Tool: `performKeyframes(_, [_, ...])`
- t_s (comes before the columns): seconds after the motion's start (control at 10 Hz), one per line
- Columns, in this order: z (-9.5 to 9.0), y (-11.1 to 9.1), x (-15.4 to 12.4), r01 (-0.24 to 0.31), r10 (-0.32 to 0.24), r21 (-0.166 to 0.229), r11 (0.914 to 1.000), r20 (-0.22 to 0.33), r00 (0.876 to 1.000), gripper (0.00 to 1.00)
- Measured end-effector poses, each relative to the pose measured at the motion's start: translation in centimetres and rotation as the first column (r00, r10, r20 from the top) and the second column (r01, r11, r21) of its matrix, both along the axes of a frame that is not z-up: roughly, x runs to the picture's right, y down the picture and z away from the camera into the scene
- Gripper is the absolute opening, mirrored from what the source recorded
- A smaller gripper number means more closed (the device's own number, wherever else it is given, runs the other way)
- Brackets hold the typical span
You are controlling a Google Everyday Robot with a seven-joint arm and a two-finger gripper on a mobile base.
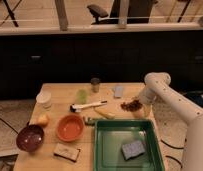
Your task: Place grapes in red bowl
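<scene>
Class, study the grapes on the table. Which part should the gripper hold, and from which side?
Take the grapes across the middle of the cluster, coming from above. They lie flat and low on the table, so a sideways approach would likely just push them along. The gripper is close beside them.
</scene>
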State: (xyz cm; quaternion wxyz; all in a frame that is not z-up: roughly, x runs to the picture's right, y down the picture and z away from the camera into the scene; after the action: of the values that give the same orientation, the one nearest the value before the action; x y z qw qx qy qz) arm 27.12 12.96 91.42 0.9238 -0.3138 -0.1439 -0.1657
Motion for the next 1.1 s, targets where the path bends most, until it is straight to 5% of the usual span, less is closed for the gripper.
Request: performKeyframes(1.1, [0.09, 0.06, 0.35, -0.024, 0.024, -0.011, 0.9997, -0.019, 1.0, 0.8])
